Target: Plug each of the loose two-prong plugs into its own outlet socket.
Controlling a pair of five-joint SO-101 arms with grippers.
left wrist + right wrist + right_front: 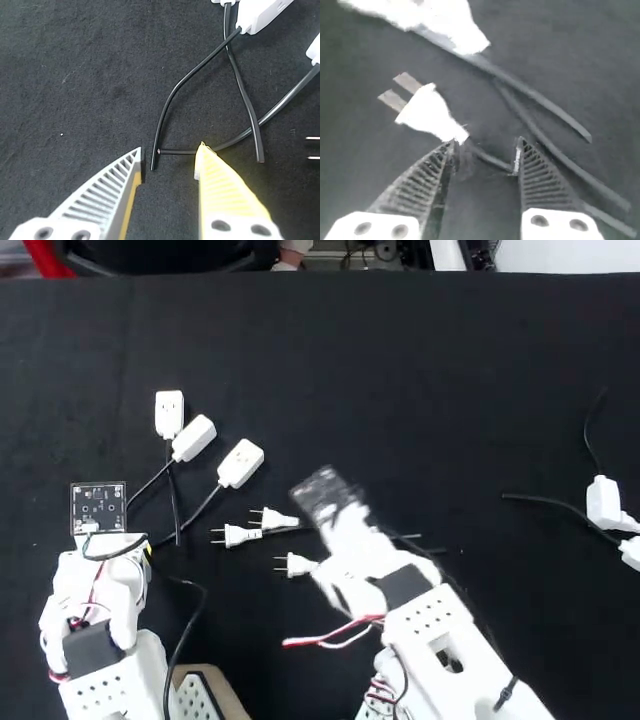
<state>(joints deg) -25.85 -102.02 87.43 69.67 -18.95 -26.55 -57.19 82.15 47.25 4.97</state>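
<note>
Three white outlet sockets [169,412], [194,438], [241,462] lie at the left on black cables. Three loose two-prong plugs [272,520], [235,535], [296,565] lie just below them. My right gripper [485,150] is open, low over the cloth, and its one fingertip [451,147] is next to the rear of a plug [427,112]; nothing sits between the fingers but a thin cable. In the high view it is a blur [325,495] beside the plugs. My left gripper [170,160] is open over loose black cable ends [155,160], below a socket [257,12].
The table [400,370] is covered in black cloth. More white connectors [605,502] on black cables lie at the far right edge. The left arm [95,600] stands at the front left, with a black cable [185,630] trailing beside it.
</note>
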